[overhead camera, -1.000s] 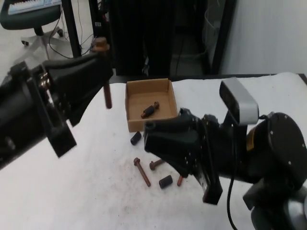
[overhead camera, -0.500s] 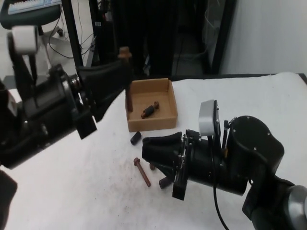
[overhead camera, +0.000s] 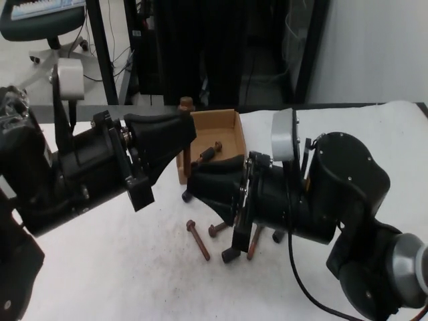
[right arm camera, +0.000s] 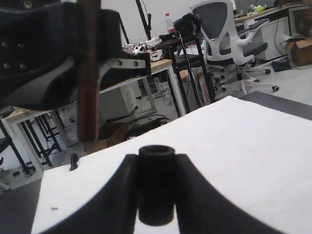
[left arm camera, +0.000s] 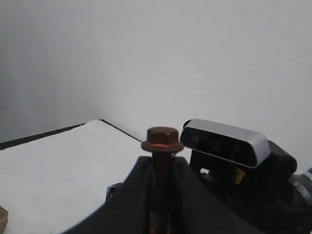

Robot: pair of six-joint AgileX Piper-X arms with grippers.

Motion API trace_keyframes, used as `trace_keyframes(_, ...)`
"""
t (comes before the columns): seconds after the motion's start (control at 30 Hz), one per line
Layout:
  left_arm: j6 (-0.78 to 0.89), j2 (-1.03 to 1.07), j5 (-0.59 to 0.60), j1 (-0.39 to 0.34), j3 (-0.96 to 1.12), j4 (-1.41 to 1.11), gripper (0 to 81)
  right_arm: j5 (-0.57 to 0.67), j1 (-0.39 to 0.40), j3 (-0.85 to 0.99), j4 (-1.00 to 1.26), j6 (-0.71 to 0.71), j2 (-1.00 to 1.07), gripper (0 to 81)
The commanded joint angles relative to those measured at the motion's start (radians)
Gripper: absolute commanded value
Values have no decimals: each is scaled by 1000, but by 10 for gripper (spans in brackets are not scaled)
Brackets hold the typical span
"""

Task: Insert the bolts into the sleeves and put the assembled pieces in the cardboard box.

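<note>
My left gripper [left arm camera: 161, 168] is shut on a rusty hex-head bolt [left arm camera: 161, 146], held upright with its head on top; in the high view the bolt [overhead camera: 186, 144] hangs in front of the cardboard box [overhead camera: 231, 127]. My right gripper [right arm camera: 156, 168] is shut on a black sleeve [right arm camera: 156, 190] with its bore facing up. The bolt [right arm camera: 89, 73] stands just beyond and above the sleeve, apart from it. In the high view the two grippers nearly meet, with the right gripper [overhead camera: 198, 182] just below the bolt. One assembled piece [overhead camera: 210, 151] lies in the box.
Loose bolts [overhead camera: 198, 239] [overhead camera: 217, 229] and a black sleeve [overhead camera: 229, 255] lie on the white bench cover [overhead camera: 120, 267] under the right arm. The right arm's camera [left arm camera: 225, 142] faces the left wrist. Office chairs and desks stand behind.
The left arm has carried the bolt right and down, from left of the box to in front of it. The right arm has turned its gripper up toward the bolt.
</note>
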State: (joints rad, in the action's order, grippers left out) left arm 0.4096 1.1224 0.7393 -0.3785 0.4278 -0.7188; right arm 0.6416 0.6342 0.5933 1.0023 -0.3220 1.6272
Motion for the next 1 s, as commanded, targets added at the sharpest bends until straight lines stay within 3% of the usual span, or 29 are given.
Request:
trace_keyframes(0.0, -35, -2, -29, 0, 5, -19, 3, 59, 7, 10, 4, 2, -9, 8)
trace_keyframes(0.4, -70, -2, -71, 0, 5, -19, 3, 93, 54, 10, 8, -15, -12, 8)
trace_keyframes(0.7, -66, -2, -65, 0, 5, -47, 3, 97, 3, 10, 140, -114, -12, 8)
trace_keyframes(0.97, -58, -2, -65, 0, 5, -71, 3, 110, -3, 10, 140, -114, -12, 8)
